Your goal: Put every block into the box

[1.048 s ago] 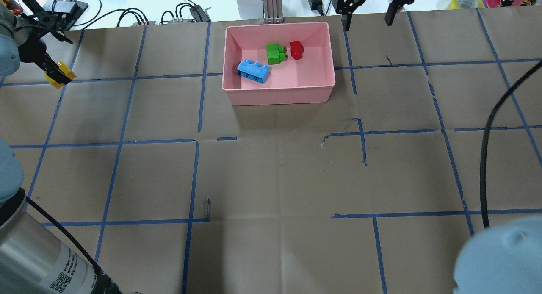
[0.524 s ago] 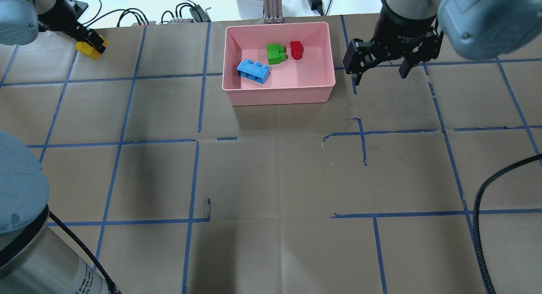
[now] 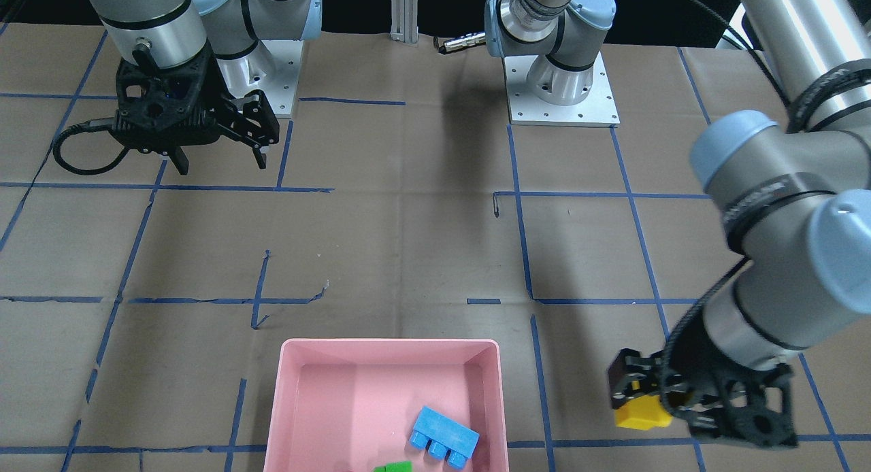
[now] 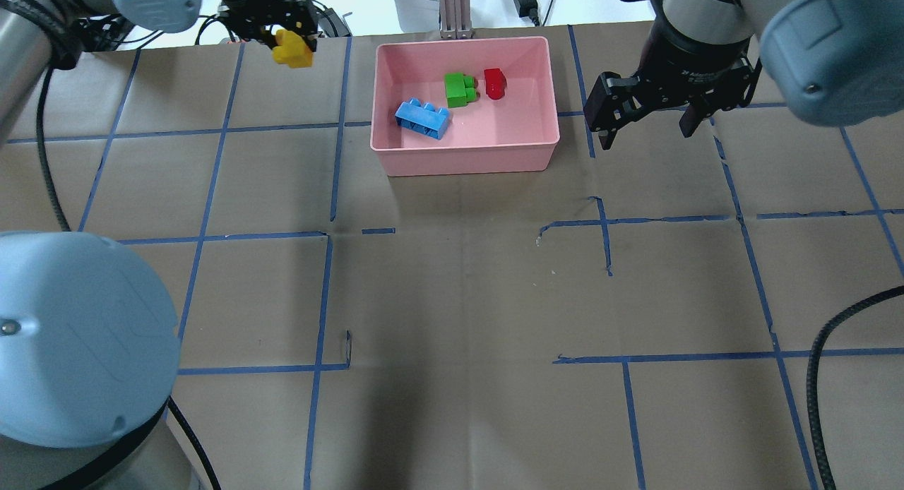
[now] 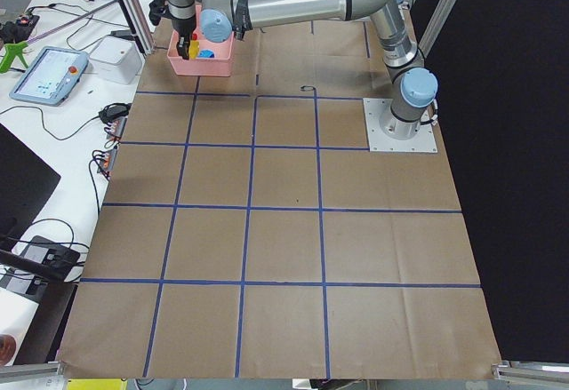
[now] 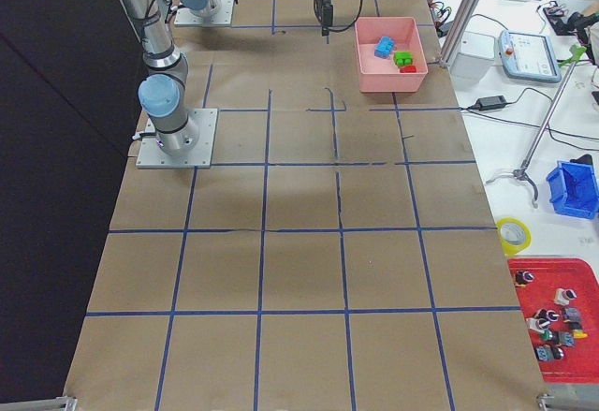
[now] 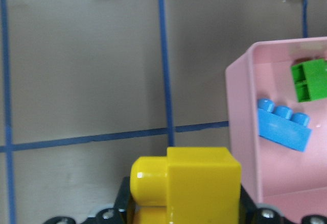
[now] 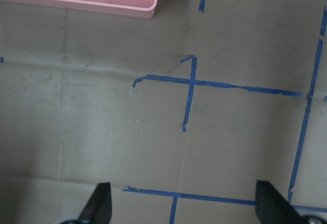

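My left gripper is shut on the yellow block and holds it above the table, left of the pink box. The block also shows in the front view and the left wrist view. The blue block, the green block and the small red block lie inside the box. My right gripper is open and empty, in the air to the right of the box; it also shows in the front view.
Brown paper with blue tape lines covers the table. Cables and small devices lie along the far edge behind the box. A metal post stands behind the box. A black cable hangs at the right.
My left gripper has carried the yellow block rightward along the far edge, closer to the box. My right gripper has come down and a little right beside the box, still open.
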Action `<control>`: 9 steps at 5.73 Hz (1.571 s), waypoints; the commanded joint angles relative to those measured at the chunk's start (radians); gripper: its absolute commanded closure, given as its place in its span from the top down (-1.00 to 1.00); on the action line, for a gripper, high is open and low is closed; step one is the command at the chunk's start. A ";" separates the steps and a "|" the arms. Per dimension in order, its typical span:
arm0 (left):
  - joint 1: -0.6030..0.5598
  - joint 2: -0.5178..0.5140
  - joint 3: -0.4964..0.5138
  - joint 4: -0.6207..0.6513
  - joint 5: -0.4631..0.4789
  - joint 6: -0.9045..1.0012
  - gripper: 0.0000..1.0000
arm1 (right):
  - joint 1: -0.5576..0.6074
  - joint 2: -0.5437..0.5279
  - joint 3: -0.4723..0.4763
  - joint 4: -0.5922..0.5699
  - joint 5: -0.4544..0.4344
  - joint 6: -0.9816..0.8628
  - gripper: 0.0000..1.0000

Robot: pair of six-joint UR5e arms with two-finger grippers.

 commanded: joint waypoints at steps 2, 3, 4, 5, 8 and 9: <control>-0.207 -0.224 0.062 0.227 0.134 -0.303 -1.00 | -0.006 0.011 -0.034 0.044 0.015 0.003 1.00; -0.218 -0.247 0.062 0.245 0.135 -0.355 -1.00 | -0.012 0.014 -0.040 0.042 0.014 0.007 1.00; -0.220 -0.247 0.058 0.245 0.136 -0.357 -0.22 | -0.015 0.032 -0.040 0.040 0.014 0.009 1.00; -0.220 -0.235 0.058 0.244 0.141 -0.357 0.96 | -0.015 0.041 -0.040 0.042 0.016 0.009 1.00; -0.145 0.003 0.026 -0.014 0.138 -0.147 0.98 | -0.026 0.049 -0.067 0.042 0.014 0.009 1.00; -0.088 0.114 -0.043 -0.075 0.129 -0.083 0.98 | -0.029 0.064 -0.077 0.048 0.014 0.007 1.00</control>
